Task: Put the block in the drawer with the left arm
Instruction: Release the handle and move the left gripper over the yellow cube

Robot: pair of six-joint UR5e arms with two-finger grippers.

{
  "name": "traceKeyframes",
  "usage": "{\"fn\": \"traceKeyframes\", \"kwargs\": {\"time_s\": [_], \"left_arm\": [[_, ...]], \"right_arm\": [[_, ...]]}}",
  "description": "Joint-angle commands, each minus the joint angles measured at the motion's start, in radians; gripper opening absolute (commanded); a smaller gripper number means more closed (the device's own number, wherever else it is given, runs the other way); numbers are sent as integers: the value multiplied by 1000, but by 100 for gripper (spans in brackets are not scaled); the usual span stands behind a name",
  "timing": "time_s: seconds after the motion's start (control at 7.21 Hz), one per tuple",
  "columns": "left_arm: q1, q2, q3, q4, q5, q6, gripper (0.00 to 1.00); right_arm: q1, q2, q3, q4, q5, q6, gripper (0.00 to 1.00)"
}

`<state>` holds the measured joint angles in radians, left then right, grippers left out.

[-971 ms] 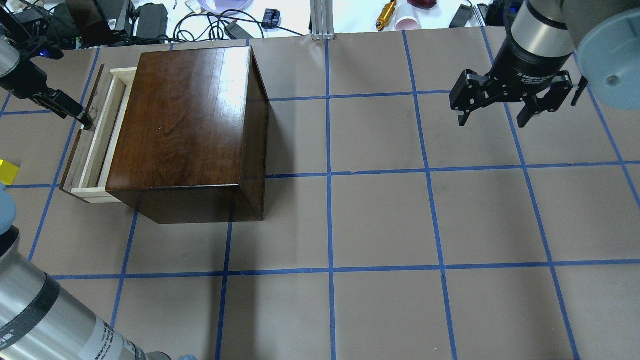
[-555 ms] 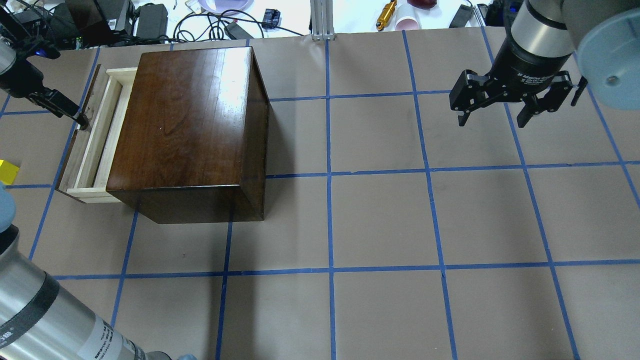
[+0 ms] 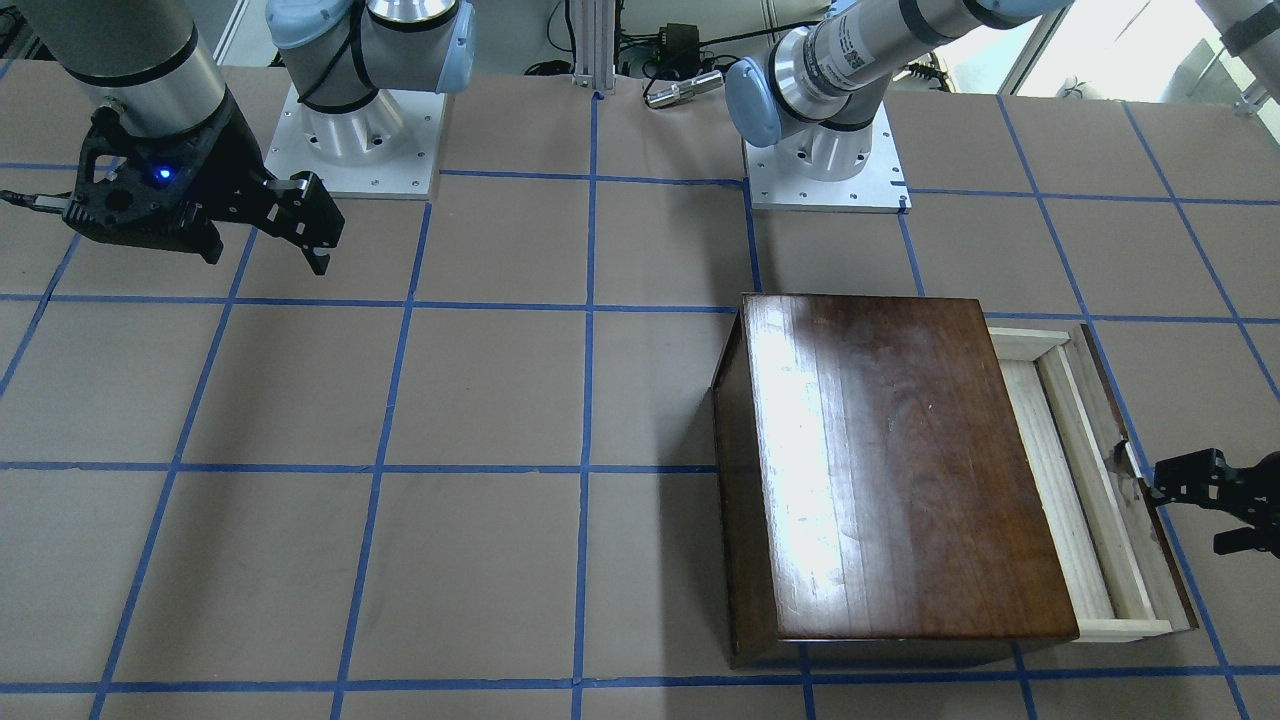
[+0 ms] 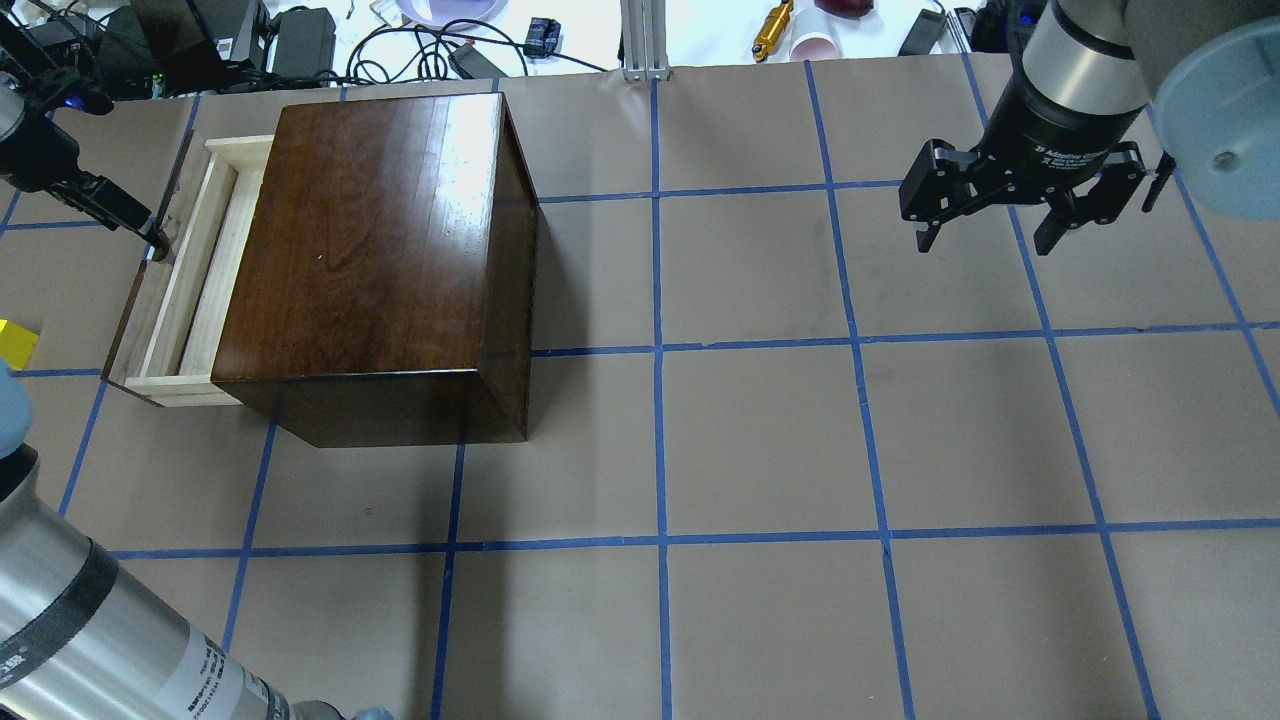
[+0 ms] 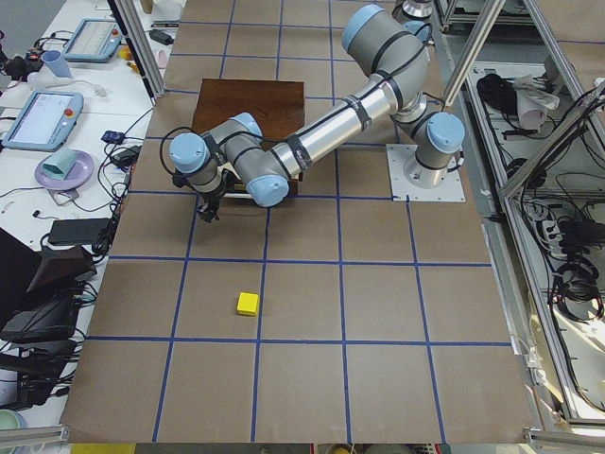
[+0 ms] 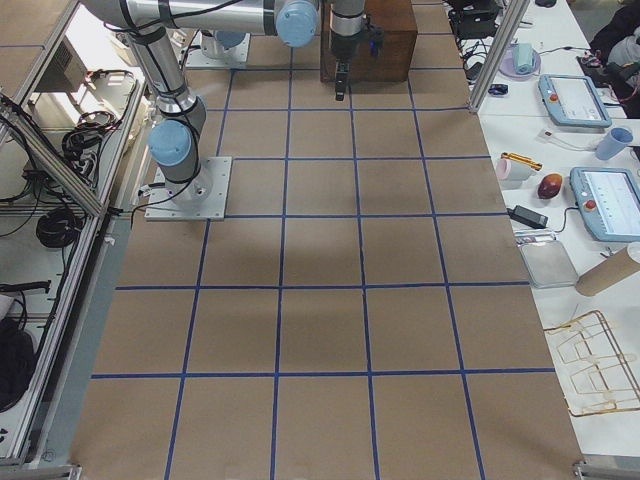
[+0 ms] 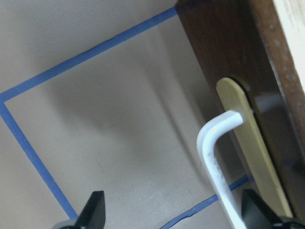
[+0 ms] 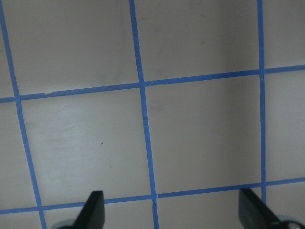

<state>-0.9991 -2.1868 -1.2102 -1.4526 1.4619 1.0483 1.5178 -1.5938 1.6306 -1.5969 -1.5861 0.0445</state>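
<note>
The yellow block (image 4: pixel 15 342) lies on the table at the far left edge, apart from the box; it also shows in the exterior left view (image 5: pixel 248 303). The dark-brown box (image 4: pixel 370 250) has its drawer (image 4: pixel 185 270) partly pulled out to the left, and the pale tray is empty. My left gripper (image 4: pixel 150 240) is open at the drawer's dark front panel (image 7: pixel 228 57). The metal pull (image 7: pixel 219 152) sits between its fingers, close to the right one. My right gripper (image 4: pixel 985 240) is open and empty, high at the far right.
The box (image 3: pixel 890 470) and the open drawer (image 3: pixel 1090 480) take up the robot's left side of the table. Cables and tools lie beyond the table's far edge (image 4: pixel 420 40). The left arm's upper link (image 4: pixel 90 640) crosses the near left corner.
The drawer has slid further out to the left, and my left gripper has moved left with it at the pull. The right arm and the block have not moved.
</note>
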Motion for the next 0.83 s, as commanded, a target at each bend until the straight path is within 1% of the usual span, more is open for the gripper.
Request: {"fn": "traceKeyframes", "kwargs": {"time_s": [0.0, 0.28, 0.69], "left_arm": [[19, -7, 1, 0, 0, 18, 100], [19, -2, 8, 0, 0, 16, 100], [19, 33, 11, -18, -2, -17, 100]], "right_arm": [[1, 0, 0, 0, 0, 0, 100], [1, 0, 0, 0, 0, 0, 100], [1, 0, 0, 0, 0, 0, 100]]}}
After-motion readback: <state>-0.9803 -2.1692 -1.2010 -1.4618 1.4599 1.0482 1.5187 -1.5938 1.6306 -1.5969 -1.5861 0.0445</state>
